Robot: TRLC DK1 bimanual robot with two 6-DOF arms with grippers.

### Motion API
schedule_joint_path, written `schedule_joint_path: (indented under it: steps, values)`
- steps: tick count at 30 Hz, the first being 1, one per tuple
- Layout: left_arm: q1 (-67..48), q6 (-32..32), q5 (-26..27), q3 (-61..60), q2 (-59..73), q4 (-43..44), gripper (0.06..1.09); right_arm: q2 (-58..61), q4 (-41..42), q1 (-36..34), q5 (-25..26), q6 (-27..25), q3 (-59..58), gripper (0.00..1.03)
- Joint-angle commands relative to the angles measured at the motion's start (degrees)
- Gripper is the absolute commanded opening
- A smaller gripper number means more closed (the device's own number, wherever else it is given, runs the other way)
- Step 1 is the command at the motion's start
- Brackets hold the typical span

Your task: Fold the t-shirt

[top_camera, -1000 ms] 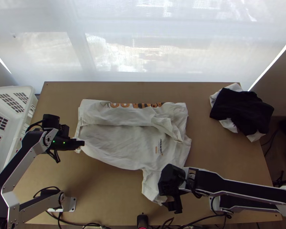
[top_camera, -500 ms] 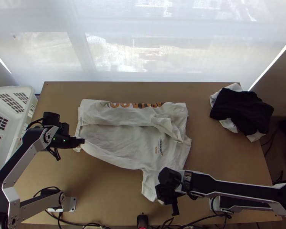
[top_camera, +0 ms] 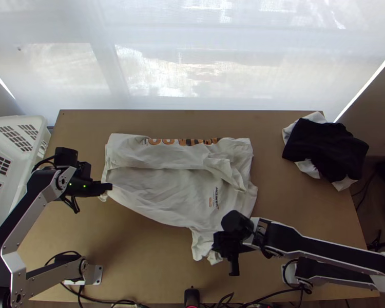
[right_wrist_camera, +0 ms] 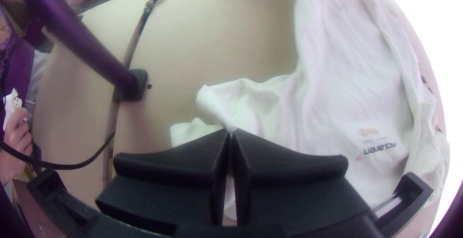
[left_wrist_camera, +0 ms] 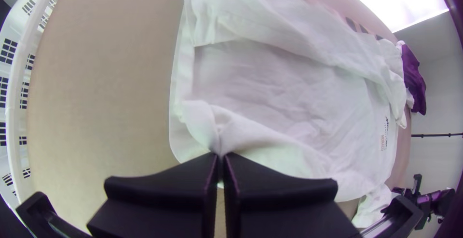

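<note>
The left gripper (top_camera: 106,189) is pinching a bunched edge of the white t-shirt (top_camera: 161,197); the right gripper (top_camera: 223,248) is pinching its sleeve (top_camera: 200,245), a grip the top view is partly hiding. The shirt is lying partly folded on the worktop (top_camera: 141,256), its far side turned over.

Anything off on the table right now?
Black-and-white cloth lies bunched, poking past the right edge of the table in the top view; might slip off. The t-shirt is rumpled along its folded-over part, not flat.
</note>
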Motion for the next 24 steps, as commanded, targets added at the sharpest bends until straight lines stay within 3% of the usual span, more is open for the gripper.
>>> schedule_joint_path:
  steps: [1,12,24]
  values:
    - [0.2,0.0,0.0,2.4,-0.5,-0.8,0.09,-3.8,-2.7,-10.8,0.8,-0.2,2.5,0.03]
    - [0.3,2.9,-0.1,6.2,-0.5,-0.8,0.09,-4.9,-4.1,-23.4,2.4,-2.1,8.5,0.03]
    - [1.8,5.8,-0.1,7.4,-0.5,-0.1,0.09,-4.0,-3.4,-32.7,3.5,-2.4,12.4,0.03]
